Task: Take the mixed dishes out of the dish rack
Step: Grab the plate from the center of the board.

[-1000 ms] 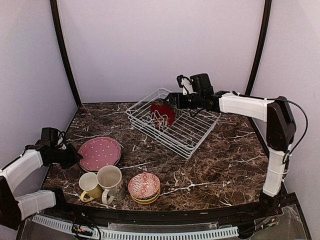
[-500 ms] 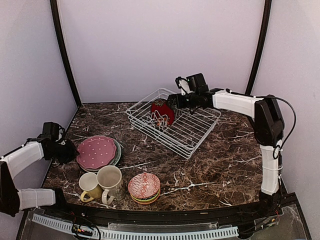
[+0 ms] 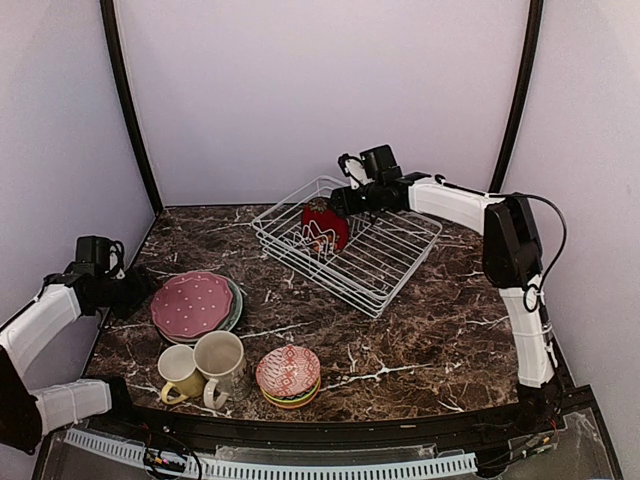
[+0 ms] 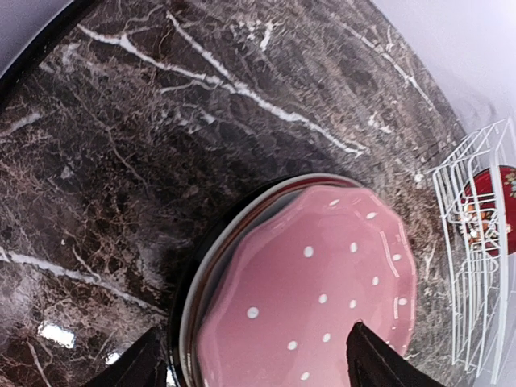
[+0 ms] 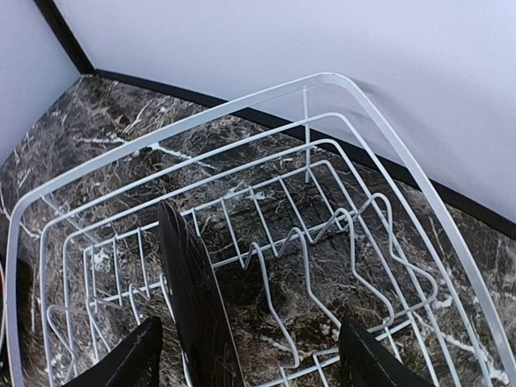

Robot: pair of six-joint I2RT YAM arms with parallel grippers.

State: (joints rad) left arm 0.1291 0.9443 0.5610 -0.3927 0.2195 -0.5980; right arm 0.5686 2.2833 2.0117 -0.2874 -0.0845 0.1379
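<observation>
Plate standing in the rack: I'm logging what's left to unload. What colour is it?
The plate is red; the top external view shows it best.

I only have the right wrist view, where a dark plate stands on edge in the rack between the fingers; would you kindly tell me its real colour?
Observer: From above it is a red plate, standing among the prongs near the left corner of the rack.
Operator: Thank you. Where are the other dishes?
Observer: On the near left of the table: a pink plate lying on another plate, a yellow mug, a beige mug and a stack of bowls.
Operator: And the left arm?
Observer: Its end effector is open at the pink plate's left rim.
</observation>
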